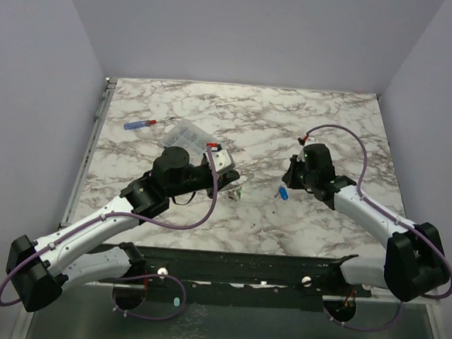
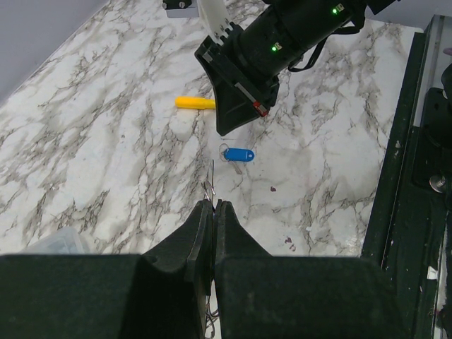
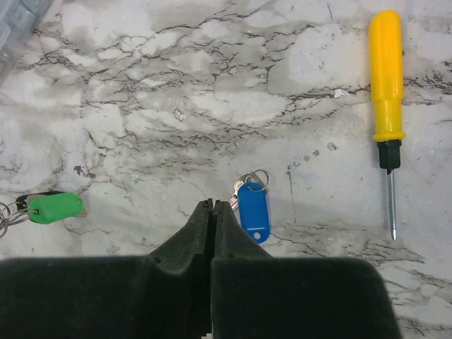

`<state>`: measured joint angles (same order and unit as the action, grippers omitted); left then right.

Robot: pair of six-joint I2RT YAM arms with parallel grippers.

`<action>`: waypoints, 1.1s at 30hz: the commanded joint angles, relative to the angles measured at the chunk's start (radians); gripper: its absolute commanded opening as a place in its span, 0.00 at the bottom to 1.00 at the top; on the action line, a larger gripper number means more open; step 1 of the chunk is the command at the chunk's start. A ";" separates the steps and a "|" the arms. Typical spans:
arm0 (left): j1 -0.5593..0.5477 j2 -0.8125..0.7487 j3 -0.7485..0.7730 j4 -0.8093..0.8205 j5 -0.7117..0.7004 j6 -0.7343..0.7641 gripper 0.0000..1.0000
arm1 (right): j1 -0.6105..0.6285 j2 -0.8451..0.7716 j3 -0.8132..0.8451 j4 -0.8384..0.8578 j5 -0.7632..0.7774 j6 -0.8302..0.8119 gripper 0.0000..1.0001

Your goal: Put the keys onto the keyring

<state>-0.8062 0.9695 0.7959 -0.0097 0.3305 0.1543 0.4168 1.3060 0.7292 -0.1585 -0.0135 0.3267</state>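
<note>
My left gripper (image 2: pixel 212 203) is shut on the keyring (image 2: pixel 210 185), a thin silver wire that sticks out beyond the fingertips; it shows in the top view (image 1: pixel 231 179) too. A blue-tagged key (image 2: pixel 239 155) lies on the marble just ahead of it, also seen in the top view (image 1: pixel 283 193). My right gripper (image 3: pixel 213 205) is shut with nothing between the jaws, its tips just left of that blue key (image 3: pixel 253 206). In the top view the right gripper (image 1: pixel 290 179) is above the key. A green-tagged key (image 3: pixel 55 207) with small rings lies at the far left of the right wrist view.
A yellow-handled screwdriver (image 3: pixel 387 78) lies right of the blue key, its handle also in the left wrist view (image 2: pixel 195 103). A clear compartment box (image 1: pixel 185 136) and a red-and-blue screwdriver (image 1: pixel 147 124) lie behind the left arm. The black rail (image 1: pixel 242 268) runs along the near edge.
</note>
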 commanded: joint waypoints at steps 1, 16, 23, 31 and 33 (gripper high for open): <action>0.002 -0.005 -0.001 0.020 -0.005 0.005 0.00 | -0.001 -0.024 -0.013 -0.024 0.022 0.010 0.01; 0.002 -0.015 0.000 0.020 -0.005 0.003 0.00 | -0.003 0.157 0.033 -0.039 0.122 0.088 0.50; 0.002 -0.017 -0.001 0.020 -0.004 0.003 0.00 | -0.002 0.215 0.046 0.010 0.125 0.097 0.49; 0.003 -0.018 -0.001 0.020 -0.009 0.006 0.00 | -0.003 0.236 0.050 0.048 0.123 0.105 0.43; 0.002 -0.018 -0.002 0.019 -0.009 0.006 0.00 | -0.005 0.237 0.052 0.049 0.126 0.108 0.41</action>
<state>-0.8062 0.9695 0.7959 -0.0097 0.3298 0.1543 0.4168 1.5314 0.7513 -0.1425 0.0925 0.4202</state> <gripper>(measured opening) 0.047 0.424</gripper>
